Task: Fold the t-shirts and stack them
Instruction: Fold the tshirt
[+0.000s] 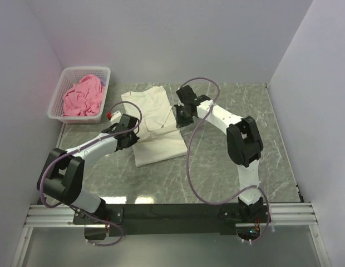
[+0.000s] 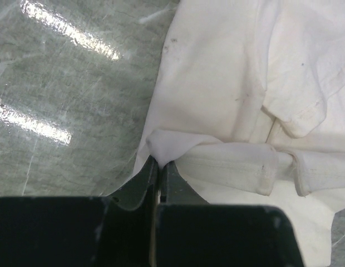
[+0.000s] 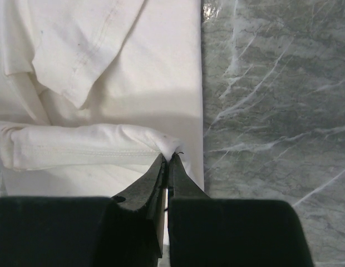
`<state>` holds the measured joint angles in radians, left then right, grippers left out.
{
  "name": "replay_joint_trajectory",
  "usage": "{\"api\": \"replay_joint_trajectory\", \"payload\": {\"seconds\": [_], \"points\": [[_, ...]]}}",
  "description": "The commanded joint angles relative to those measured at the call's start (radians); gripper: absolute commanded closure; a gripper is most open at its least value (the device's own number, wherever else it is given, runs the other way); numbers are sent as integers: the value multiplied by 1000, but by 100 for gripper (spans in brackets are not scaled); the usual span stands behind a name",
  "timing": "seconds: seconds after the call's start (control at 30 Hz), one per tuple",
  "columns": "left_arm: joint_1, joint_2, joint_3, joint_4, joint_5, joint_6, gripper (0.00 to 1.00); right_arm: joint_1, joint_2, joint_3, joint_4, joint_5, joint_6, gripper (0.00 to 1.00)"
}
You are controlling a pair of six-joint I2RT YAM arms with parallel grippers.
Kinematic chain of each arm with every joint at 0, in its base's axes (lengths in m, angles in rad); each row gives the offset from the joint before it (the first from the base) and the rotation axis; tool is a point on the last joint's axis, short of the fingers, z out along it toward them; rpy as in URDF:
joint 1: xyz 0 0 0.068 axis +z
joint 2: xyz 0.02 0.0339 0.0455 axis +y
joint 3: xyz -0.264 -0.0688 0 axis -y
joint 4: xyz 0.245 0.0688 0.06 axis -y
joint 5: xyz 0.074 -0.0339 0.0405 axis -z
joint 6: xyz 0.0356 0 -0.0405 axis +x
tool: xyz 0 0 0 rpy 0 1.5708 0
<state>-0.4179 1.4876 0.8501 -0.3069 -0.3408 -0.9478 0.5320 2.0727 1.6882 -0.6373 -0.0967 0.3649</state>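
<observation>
Left gripper point(image 2: 159, 162) and right gripper point(image 3: 168, 156) each pinch one side edge of the cream-white t-shirt point(image 1: 156, 147). It lies between them on the table point(image 1: 228, 100), long axis running away from the bases. Farther left, the pink t-shirt point(image 1: 83, 95) sits in the basket point(image 1: 75, 118).

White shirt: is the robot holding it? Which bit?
Yes, both arms. The left fingers pinch the shirt at its left edge, and the right fingers pinch its right edge, each on one end of a bunched fold.

I see a white plastic lattice basket point(image 1: 86, 69) in the far-left corner of the green marble tabletop point(image 1: 239, 111).
</observation>
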Motion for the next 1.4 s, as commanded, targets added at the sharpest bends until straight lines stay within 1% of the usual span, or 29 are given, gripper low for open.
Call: {"api": "replay_joint_trajectory", "payload": {"seconds": [0.0,0.17,0.4,0.6,0.73,0.77,0.83,0.87,0.93,0.97,1.0,1.03,1.07,1.1,1.17,1.2,1.27,1.37], "points": [[18,3,-9,-20,-79,3,99,-30,12,50,14,66,-15,100],[21,36,-3,0,-64,17,99,-41,24,34,24,74,-6,100],[21,28,-14,17,-66,17,99,-47,0,-5,56,72,19,100],[21,46,-16,8,-84,15,98,-47,33,14,51,80,35,100],[21,53,-26,28,-84,17,94,-49,35,2,73,71,57,98],[21,59,-26,29,-83,17,93,-47,36,2,74,69,58,95],[22,65,-25,34,-81,23,86,-47,47,10,71,71,65,93],[21,69,-19,34,-83,23,84,-47,50,13,68,71,65,90],[21,71,-14,35,-84,32,76,-47,58,27,58,63,72,85],[21,69,-7,29,-84,35,72,-47,58,34,48,63,72,76],[21,65,-3,22,-89,38,63,-49,46,41,42,61,72,72],[21,47,1,16,-89,43,59,-50,34,36,45,61,72,69],[21,31,4,8,-90,44,53,-47,17,30,51,61,74,63],[21,14,6,-3,-92,46,37,-49,-20,9,59,61,75,61],[19,-47,7,-24,-101,37,25,-49,-61,-18,82,60,78,59],[18,-68,6,-41,-99,32,17,-47,-106,-53,91,60,81,59],[10,-125,3,-57,-87,29,14,-44,-147,-93,132,39,80,59],[-27,-173,0,-98,-81,17,16,-24,-201,-162,160,8,74,60]]}}
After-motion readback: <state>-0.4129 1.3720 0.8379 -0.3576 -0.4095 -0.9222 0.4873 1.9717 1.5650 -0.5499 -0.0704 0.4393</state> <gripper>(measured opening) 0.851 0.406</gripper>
